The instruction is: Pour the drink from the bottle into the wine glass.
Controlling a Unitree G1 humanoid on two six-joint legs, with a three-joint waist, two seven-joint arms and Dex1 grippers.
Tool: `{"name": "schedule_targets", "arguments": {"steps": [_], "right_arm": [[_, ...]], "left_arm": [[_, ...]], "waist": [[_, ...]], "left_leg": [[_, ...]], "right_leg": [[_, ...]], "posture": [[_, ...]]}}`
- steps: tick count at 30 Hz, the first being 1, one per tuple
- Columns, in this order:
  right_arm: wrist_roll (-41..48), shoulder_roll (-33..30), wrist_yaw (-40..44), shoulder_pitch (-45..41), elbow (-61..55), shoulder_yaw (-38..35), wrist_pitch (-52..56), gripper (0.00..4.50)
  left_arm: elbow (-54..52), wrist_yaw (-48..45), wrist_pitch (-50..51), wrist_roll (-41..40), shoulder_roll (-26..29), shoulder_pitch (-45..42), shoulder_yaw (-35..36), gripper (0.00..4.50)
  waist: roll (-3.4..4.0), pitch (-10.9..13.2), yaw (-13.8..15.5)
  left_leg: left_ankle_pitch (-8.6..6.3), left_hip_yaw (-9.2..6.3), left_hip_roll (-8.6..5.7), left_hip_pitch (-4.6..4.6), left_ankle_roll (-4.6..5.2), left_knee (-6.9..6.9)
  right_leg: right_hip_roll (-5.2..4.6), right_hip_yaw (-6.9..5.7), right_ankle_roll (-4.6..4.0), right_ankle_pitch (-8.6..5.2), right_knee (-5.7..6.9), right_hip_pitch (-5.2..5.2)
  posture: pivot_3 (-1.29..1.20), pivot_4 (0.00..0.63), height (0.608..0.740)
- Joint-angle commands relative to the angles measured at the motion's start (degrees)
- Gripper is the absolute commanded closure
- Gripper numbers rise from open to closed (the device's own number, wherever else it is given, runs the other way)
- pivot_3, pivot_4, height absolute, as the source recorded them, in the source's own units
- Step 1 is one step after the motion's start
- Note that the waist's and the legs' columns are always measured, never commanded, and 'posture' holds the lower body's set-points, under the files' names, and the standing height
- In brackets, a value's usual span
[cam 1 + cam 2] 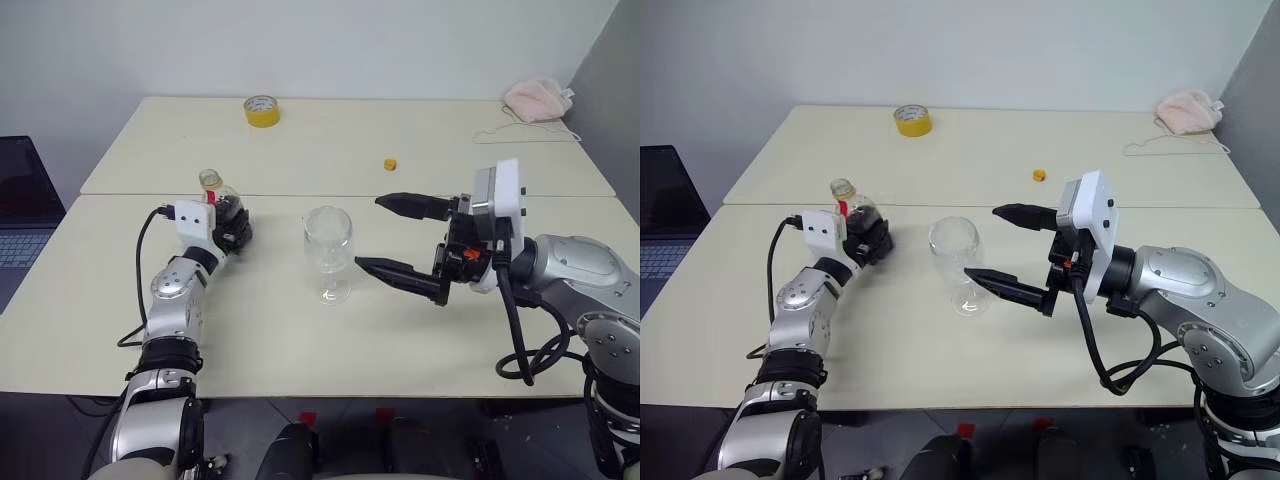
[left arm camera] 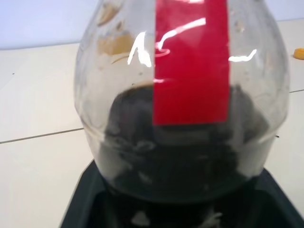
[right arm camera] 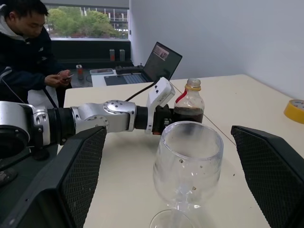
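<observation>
The pale surface (image 1: 300, 330) carries everything. The right pincer (image 1: 398, 238) stands released, its fingers level and spread just beside the upright, empty wine glass (image 1: 328, 252), which sits between them in the right wrist view. The left pincer (image 1: 232, 226) is clenched around the uncapped bottle (image 1: 215, 196) (dark drink (image 3: 189, 114) low inside); its red label (image 2: 190, 61) shows no legible writing.

Two cream tables (image 1: 300, 330) — white wall (image 1: 300, 45)
</observation>
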Motion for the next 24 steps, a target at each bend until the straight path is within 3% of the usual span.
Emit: {"name": "schedule_targets", "arguments": {"steps": [1,6,24], "right_arm": [[0.6,0.1,-0.4,-1.2,-0.9,-0.9,-0.7,0.0],[0.4,0.5,-0.7,-1.5,-0.9,-0.8,-0.9,0.0],[1.0,-0.5,-0.8,-0.3,-1.9,-1.4,-0.6,0.0]], "left_arm": [[-1.2,-0.1,-0.8,-0.7,0.7,-0.5,1.0,3.09],[-4.1,0.5,-0.1,-1.0,1.2,0.7,1.7,3.52],[-16.0,3.1,1.6,0.5,5.6,-0.9,1.7,3.66]], "waist": [[0.0,0.0,0.0],[0.0,0.0,-0.1],[-0.04,0.0,-0.1]], "left_leg": [[0.0,0.0,0.0,0.0,0.0,0.0],[0.0,0.01,0.01,0.0,0.0,0.0],[0.0,0.0,0.01,-0.06,0.0,0.0]], "right_leg": [[0.0,0.0,0.0,0.0,0.0,0.0],[0.0,0.01,0.0,0.0,0.0,-0.02],[-0.01,0.02,0.0,0.0,0.01,-0.08]], "posture": [[0.0,0.15,0.74],[0.0,0.15,0.74],[0.0,0.15,0.74]]}}
